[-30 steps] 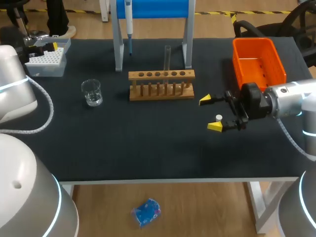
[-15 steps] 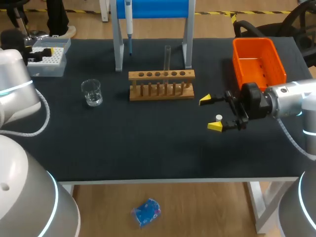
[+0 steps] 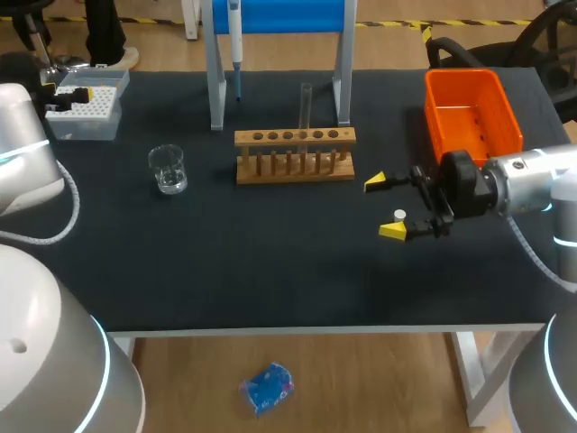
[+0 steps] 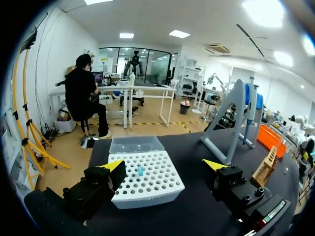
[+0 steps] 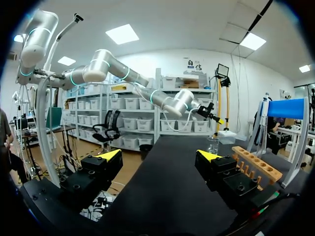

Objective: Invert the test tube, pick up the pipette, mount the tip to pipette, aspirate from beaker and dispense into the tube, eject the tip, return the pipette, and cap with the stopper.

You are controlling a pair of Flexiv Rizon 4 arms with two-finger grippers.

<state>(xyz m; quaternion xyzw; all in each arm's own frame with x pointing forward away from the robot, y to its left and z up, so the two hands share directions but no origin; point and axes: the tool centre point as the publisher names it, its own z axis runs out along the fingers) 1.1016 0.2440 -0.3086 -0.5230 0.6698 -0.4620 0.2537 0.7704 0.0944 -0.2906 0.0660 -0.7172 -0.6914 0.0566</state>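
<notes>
Your left claw (image 4: pixel 165 166), at the tip box (image 4: pixel 147 189) in the far left corner, and right claw (image 3: pixel 383 206) are both released; pipette (image 3: pixel 235 41) not yet picked, so grab it next.

The test tube rack (image 3: pixel 295 155) is set mid-desk (image 3: pixel 270 262), a test tube (image 3: pixel 306 104) stood in it. From the rack, the beaker (image 3: pixel 168 169) is placed at 9 o'clock, the tip box (image 3: pixel 86 115) at 10, the pipette (image 3: pixel 235 41) hung on its stand (image 3: pixel 216 86) at 11, the bin (image 3: pixel 471 113) at 2 and the stopper (image 3: pixel 399 215) at 4.
</notes>
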